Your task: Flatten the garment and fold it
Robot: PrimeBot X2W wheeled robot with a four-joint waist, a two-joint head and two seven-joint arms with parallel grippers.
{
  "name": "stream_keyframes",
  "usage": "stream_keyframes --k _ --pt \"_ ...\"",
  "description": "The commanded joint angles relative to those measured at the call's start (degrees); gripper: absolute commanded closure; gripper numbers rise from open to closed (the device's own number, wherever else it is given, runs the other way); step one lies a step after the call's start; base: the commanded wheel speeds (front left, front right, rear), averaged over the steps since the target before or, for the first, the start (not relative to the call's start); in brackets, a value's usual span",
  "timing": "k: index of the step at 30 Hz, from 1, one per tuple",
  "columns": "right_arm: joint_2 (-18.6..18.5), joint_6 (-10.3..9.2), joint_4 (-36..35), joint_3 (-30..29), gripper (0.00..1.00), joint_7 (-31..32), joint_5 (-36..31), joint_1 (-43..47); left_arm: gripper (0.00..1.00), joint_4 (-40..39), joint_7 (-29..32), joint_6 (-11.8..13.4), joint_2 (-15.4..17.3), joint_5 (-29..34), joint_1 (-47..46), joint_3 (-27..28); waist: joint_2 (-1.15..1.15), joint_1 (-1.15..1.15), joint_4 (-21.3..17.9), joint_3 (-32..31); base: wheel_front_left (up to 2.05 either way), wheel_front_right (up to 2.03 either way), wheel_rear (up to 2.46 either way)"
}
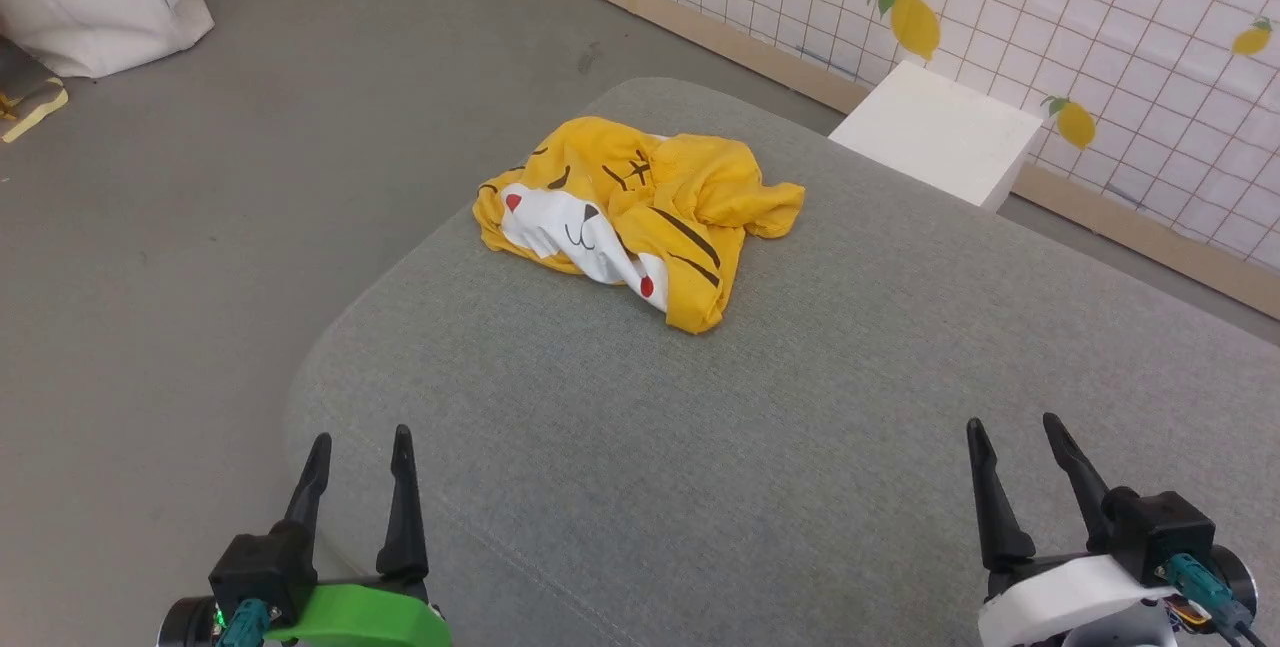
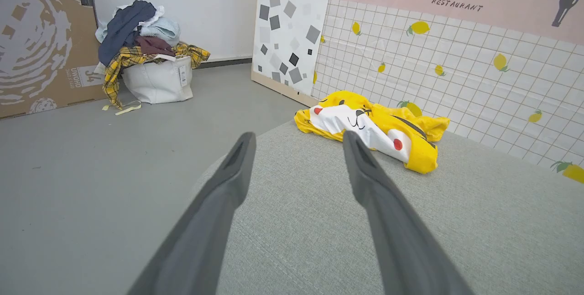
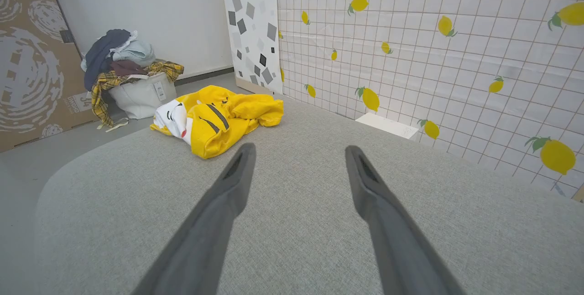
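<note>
As seen in the head view, the garment [image 1: 640,217] lies crumpled in a soft heap at upper centre of the frame. It rests on the far part of the bench [image 1: 750,447], a padded top w/ rounded corners in grey woven fabric. The cloth is bright yellow w/ black stripes, a white patch and red dots, creased and bunched. The left gripper [image 1: 361,435] sits at lower left and the right gripper [image 1: 1012,422] at lower right. Both have slim, tapering dark fingers, spread apart and holding nothing. The garment is well apart from both, above and btwn them in the frame. Smooth grey floor [image 1: 250,177] takes the left side. A white block [image 1: 940,132] stands at upper right by a tiled wall [image 1: 1100,17] w/ lemon print.

Left wrist view: the left gripper [image 2: 299,134] is spread wide and empty, its matte grey fingers rising from the bottom edge. The garment [image 2: 369,126] lies right of centre, and the right-hand fingertip overlaps it in the frame w/o touching. A pale bag [image 2: 157,83] heaped w/ clothes sits at upper left on the floor.

Right wrist view: the right gripper [image 3: 299,147] is spread wide and empty. The garment [image 3: 223,117] lies left of centre, above the left-hand fingertip and apart from it, near the bench's far edge.
</note>
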Motion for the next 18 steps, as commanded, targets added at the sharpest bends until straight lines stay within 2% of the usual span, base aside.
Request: stream_keyframes --k 1,8,14,18 --pt "0.0 -0.08 0.2 0.0 0.0 -0.3 0.6 0.4 0.0 0.0 -0.5 0.0 -0.3 -0.3 0.7 0.1 0.0 0.0 0.0 -0.1 0.0 0.0 0.0" --pt "0.0 -0.08 0.6 0.2 0.0 -0.3 1.2 0.4 0.0 0.0 -0.5 -0.3 -0.3 -0.1 0.7 0.7 0.0 0.0 -0.4 -0.7 0.0 0.0 0.0" --pt "0.0 -0.08 0.1 0.1 0.0 -0.3 0.9 0.4 0.0 0.2 -0.3 -1.7 -0.2 -2.2 -2.8 1.6 0.0 0.0 -1.1 -0.3 0.0 0.0 0.0" --pt "0.0 -0.08 -0.9 -0.1 0.0 -0.3 -0.2 0.2 0.0 -1.8 3.1 -3.0 2.0 -2.6 -8.8 1.0 0.0 0.0 -1.9 1.0 0.0 0.0 0.0"
